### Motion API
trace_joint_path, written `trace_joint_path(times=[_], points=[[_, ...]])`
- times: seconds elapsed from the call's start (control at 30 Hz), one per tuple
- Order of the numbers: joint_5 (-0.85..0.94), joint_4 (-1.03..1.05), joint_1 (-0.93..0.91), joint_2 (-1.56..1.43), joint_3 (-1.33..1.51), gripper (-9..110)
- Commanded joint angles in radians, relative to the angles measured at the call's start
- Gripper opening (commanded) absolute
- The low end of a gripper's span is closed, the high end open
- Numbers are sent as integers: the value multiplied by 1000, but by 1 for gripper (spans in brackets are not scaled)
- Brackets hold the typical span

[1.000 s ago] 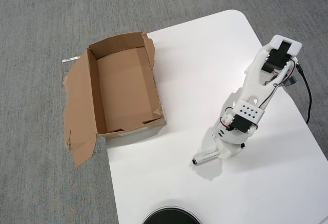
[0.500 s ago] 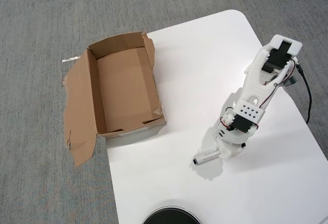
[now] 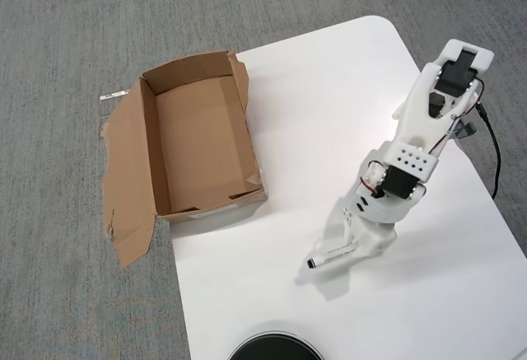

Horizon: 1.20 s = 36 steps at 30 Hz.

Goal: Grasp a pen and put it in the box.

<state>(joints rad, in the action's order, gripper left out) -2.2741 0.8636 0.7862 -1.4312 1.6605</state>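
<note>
The pen (image 3: 328,257) is a slim white marker with a black tip that points to the lower left. It sticks out from under my white gripper (image 3: 346,247) on the white table. The gripper looks shut on the pen's far end, and a shadow set off below suggests the pen is held just above the table. The arm hides the rest of the pen's barrel. The brown cardboard box (image 3: 202,142) stands open and empty at the table's left edge, well to the upper left of the gripper, with torn flaps spread out on its left side.
The white table (image 3: 329,96) has a rounded top right corner and grey carpet (image 3: 66,39) around it. A black round object (image 3: 276,350) shows at the bottom edge. A black cable (image 3: 495,158) runs down the arm's right side.
</note>
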Motion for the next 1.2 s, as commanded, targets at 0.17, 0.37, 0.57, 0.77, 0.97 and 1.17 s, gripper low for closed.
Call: trace_joint_path(times=[0.17, 0.37, 0.57, 0.77, 0.97, 1.17], points=[[5, -8, -51, -190, -16, 0], [7, -11, -111, -284, -18, 0], [8, -11, -182, -357, -18, 0], [41, -11, -274, -391, -94, 0], [255, -11, -403, -385, -243, 0], [347, -12, -536, -383, -354, 0]])
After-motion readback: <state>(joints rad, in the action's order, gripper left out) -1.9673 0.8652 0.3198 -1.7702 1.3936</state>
